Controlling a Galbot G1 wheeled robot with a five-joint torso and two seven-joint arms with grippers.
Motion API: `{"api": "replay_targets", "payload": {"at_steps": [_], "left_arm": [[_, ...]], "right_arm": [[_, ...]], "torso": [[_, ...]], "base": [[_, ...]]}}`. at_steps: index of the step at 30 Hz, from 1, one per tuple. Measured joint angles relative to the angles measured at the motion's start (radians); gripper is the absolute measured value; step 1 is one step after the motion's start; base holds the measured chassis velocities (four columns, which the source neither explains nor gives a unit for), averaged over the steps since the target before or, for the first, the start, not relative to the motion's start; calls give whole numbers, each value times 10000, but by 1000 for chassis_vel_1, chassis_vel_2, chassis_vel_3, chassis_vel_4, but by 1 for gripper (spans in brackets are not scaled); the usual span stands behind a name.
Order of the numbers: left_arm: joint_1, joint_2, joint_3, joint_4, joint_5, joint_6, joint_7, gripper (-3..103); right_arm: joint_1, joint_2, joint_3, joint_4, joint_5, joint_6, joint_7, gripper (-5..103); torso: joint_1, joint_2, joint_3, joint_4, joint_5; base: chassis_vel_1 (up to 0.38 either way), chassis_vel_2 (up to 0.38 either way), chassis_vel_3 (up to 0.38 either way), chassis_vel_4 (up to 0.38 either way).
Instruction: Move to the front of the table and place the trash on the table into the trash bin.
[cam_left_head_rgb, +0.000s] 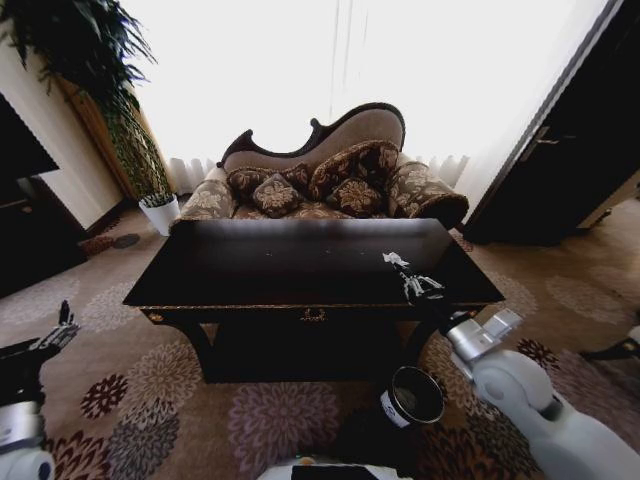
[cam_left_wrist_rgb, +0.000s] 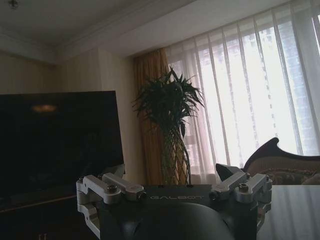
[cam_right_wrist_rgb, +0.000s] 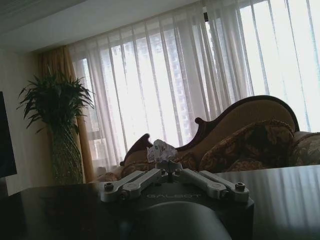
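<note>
Right hand is hovering over the long, dark, glossy wooden bench, near its front right corner, pinching a small white crumpled tissue between its closed fingertips. Down on the patterned carpet, the small round black trash bin with its white label is sitting just in front of the bench. Left hand is held up level at the left, away from the bench, fingers spread wide.

The worktop stands in the middle, with the sofa behind its far edge. The trash bin sits on the floor at the near right, before the worktop. A plant pot stands far left of it.
</note>
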Motion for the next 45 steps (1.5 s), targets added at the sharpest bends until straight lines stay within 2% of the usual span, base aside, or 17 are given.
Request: {"api": "replay_targets", "payload": {"at_steps": [2,4,7,9,12,15,16,19,21,25,26,30,32,35,37,41,45], "left_arm": [[4,1,-3,-1,-2,-6,0,100],[20,-2,-6,-7,-5,-21,1,100],[12,-12,-1,-8,-5,-22,2,100],[-11,-24,10,13,40,-47,3,100],[-13,-25,24,45,83,-90,5,100],[-14,-22,37,47,88,-104,8,100],[-14,-22,37,47,88,-104,8,100],[16,17,32,57,87,-104,11,100],[21,26,27,64,84,-104,10,100],[14,144,-43,151,24,-105,10,100],[14,144,-43,151,24,-105,10,100],[-22,151,19,190,42,-102,10,100],[-22,143,31,191,48,-100,10,100],[11,126,39,179,69,-96,10,100],[19,129,26,179,68,-96,11,100],[96,176,-163,178,-13,-96,10,100],[141,129,-193,160,-19,-106,10,100]], "right_arm": [[-116,167,178,-31,-71,78,-109,0],[-609,622,749,-78,-264,476,-573,0],[-924,844,1026,-69,-306,749,-734,0],[-1337,1245,1333,-26,-361,1151,-959,0],[-1516,1501,1403,-89,-565,1529,-1129,0],[-1733,1886,1363,-565,-1121,2318,-1512,0],[-1733,1886,1363,-565,-1121,2318,-1512,0],[-1820,2083,1328,-1495,-1792,3131,-1840,0],[-1820,2090,1340,-1645,-1885,3236,-1904,0],[-1577,2066,1439,-3807,-3134,4519,-2436,0],[-1577,2066,1439,-3807,-3134,4519,-2436,0],[-1204,2188,677,-5615,-3789,5234,-2367,0],[-1154,2230,528,-5823,-3858,5267,-2309,0],[-739,2520,-292,-6865,-4401,5323,-1970,0],[-682,2542,-353,-6977,-4499,5339,-1953,0],[149,2580,-1105,-8503,-5853,5510,-1713,0],[782,2469,-1641,-9710,-6623,5605,-1593,0]], "torso": [[0,0,0,1,0],[0,-1,1,1,0],[0,-1,1,0,-2],[0,0,0,0,-2],[0,0,0,0,-3],[0,0,1,0,-3],[0,0,1,0,-3],[0,-1,1,1,0],[0,-1,1,1,-1],[0,-1,1,0,0],[0,-1,1,0,0],[0,-2,1,0,1],[1,-2,1,0,0],[0,-2,1,0,0],[0,-1,1,0,-2],[0,-1,1,1,-2],[1,-2,1,3,-2]], "base": [[0,0,0,0],[0,0,0,0],[0,0,0,0],[0,0,0,0],[0,0,0,0],[0,0,0,0],[0,0,0,0],[0,0,0,0],[0,0,0,0],[0,0,0,0],[0,0,0,0],[0,0,0,0],[0,0,0,0],[0,0,0,0],[0,0,0,0],[0,0,0,0],[0,0,0,0]]}}
